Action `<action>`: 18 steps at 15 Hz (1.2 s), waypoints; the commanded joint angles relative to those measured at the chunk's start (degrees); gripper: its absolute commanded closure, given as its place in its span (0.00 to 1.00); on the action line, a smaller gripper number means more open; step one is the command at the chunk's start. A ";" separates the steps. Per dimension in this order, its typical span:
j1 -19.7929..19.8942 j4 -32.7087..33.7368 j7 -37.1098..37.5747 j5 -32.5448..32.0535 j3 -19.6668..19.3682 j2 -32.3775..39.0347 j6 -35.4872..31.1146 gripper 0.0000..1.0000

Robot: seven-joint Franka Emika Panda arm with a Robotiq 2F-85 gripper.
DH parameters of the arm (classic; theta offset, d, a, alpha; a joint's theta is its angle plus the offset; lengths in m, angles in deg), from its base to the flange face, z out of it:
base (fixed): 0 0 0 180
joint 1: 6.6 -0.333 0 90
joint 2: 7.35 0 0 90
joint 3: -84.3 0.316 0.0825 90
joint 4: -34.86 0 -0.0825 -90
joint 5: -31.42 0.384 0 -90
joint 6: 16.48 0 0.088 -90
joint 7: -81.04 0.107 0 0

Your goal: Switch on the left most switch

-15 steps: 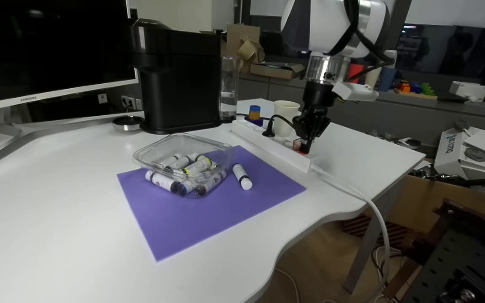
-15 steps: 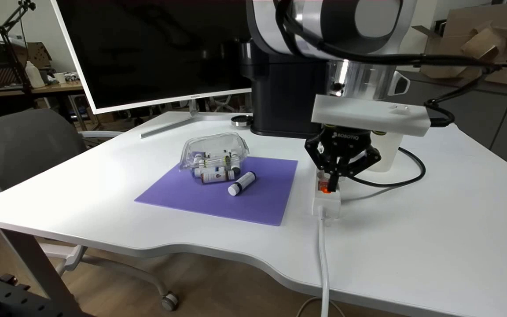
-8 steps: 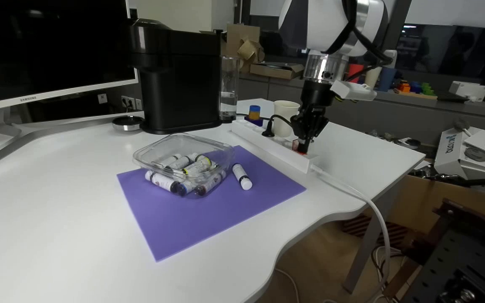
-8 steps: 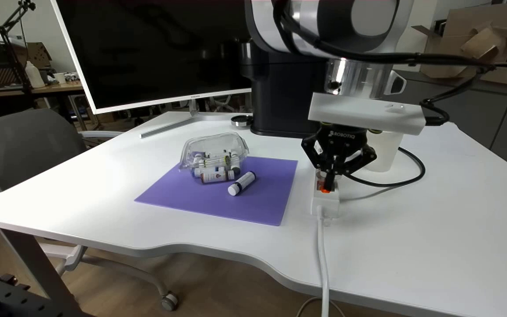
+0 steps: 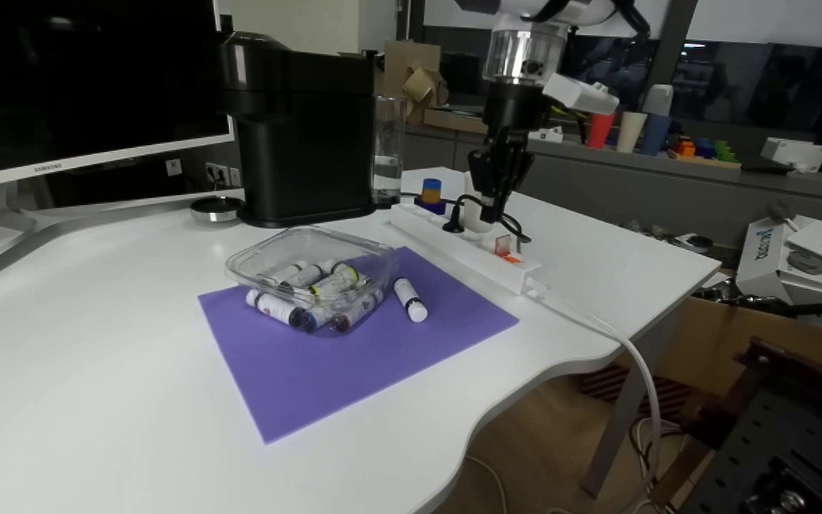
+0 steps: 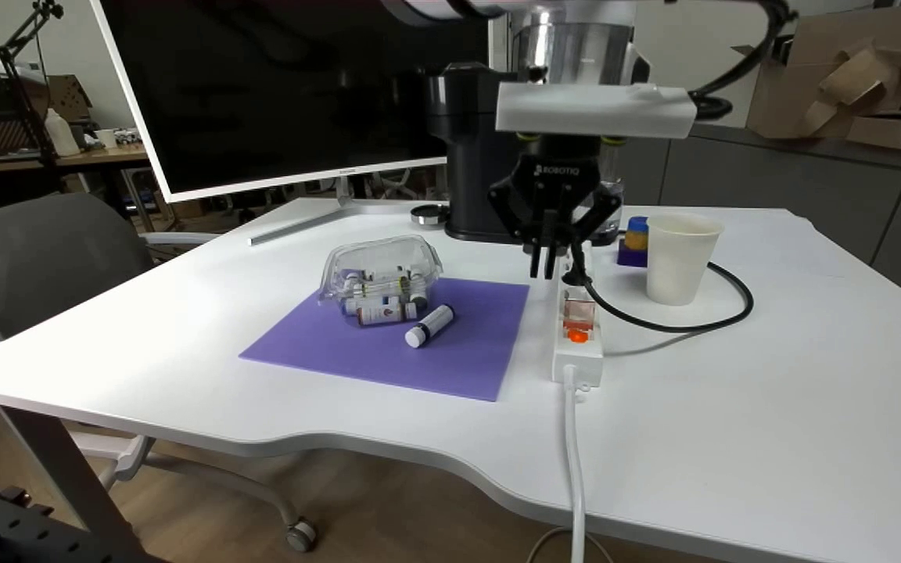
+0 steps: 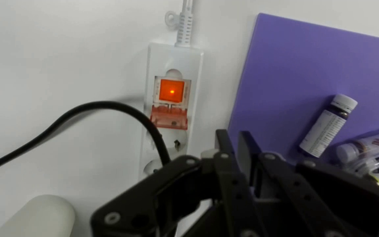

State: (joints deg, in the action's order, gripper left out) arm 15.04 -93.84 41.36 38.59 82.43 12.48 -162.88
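- My pincer (image 7: 234, 131) is nearly closed, just a sliver of a gap between the two tips. Nothing in its grip.
- In both exterior views the tips point down and hang in the air, apart from the switch (image 7: 171, 91).
- A black cable (image 7: 104, 105) runs underneath my pincer in the wrist view. Can't tell if they touch.
- The switch itself: squarish orange-red button, set in the white power strip (image 7: 163, 57) at the end where the white cord (image 6: 573, 453) goes in.
- Bright dot in the middle of it, honestly can't tell if that's a lamp or glare.
- See-through red flap (image 7: 168, 119) right beside it is standing open, so the button's uncovered.
- Stuff I can read: ROBOTIQ in white on my own black body, and SAMSUNG along the bottom edge of the monitor (image 5: 83, 86) in an exterior view.
- The little bottle (image 7: 322, 133) lying on the purple mat (image 7: 291, 75) has a white label with rows of print, too fuzzy to read.
- More labelled bottles (image 5: 336, 282) in the clear tub (image 5: 367, 257), same deal.
- White box (image 5: 760, 270) near the right edge in an exterior view has sideways lettering, kinda blurry.
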 commanded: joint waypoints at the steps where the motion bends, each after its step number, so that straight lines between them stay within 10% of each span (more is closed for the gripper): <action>1: -5.31 -2.15 8.35 -7.49 -4.05 -6.48 3.79 0.54; 9: -10.33 -4.19 18.77 -11.99 -4.78 -16.10 13.29 0.02; 18: -11.39 -9.05 21.57 -14.32 -5.59 -24.54 12.77 0.00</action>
